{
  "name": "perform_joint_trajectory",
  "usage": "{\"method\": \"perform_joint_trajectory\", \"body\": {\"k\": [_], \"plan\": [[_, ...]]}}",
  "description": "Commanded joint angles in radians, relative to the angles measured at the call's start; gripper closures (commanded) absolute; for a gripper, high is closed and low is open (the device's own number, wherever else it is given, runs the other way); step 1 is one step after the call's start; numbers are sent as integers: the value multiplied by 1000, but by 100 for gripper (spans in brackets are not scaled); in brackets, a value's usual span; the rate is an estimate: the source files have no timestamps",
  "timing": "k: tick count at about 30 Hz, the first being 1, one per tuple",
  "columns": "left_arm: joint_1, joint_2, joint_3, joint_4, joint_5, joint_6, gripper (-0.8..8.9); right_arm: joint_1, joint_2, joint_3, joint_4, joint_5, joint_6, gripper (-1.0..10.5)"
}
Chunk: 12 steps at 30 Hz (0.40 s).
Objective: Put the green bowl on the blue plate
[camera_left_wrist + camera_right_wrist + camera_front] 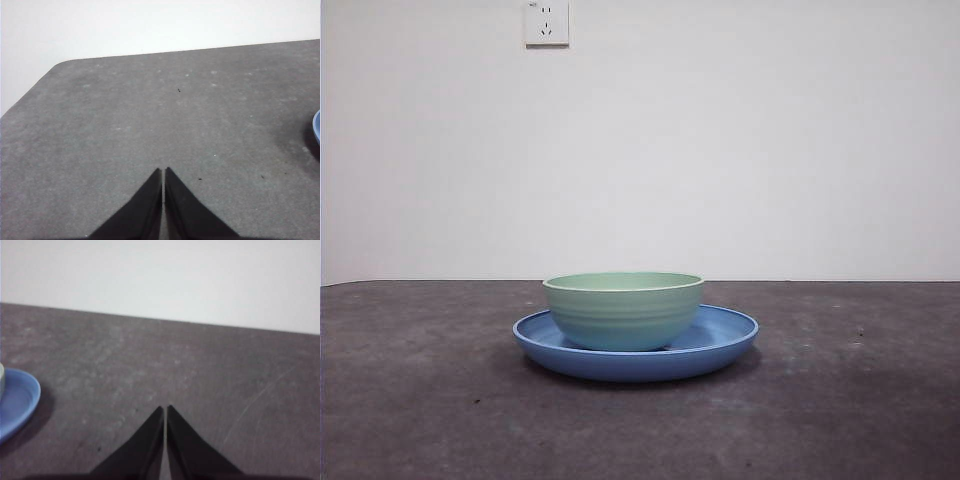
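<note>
The pale green bowl (623, 310) stands upright inside the blue plate (720, 345) at the middle of the grey table in the front view. No arm shows in that view. My left gripper (163, 171) is shut over bare table, with only a sliver of the blue plate (316, 129) at the picture's edge. My right gripper (165, 409) is shut too, also over bare table. Off to its side lies the blue plate (17, 402), with a slim strip of the green bowl (1, 380) at the frame edge.
A white wall stands behind the table, with a socket (547, 22) high on it. The table's rounded corner (60, 65) shows in the left wrist view.
</note>
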Motion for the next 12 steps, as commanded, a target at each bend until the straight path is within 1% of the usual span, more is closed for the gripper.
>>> {"method": "perform_joint_trajectory", "body": {"k": [1,4,9,12], "plan": [[2,-2,-21,-7,-1,-2,804,-2,-3,-20,11,3,19,940],[2,-2,-21,-7,-1,-2,804,-2,-3,-43,9,2,45,940],[2,-2,-21,-7,-1,-2,804,-2,-3,-45,-54,4,47,940],[2,-2,-21,-7,-1,-2,804,-2,-3,-45,-51,7,65,940]]}}
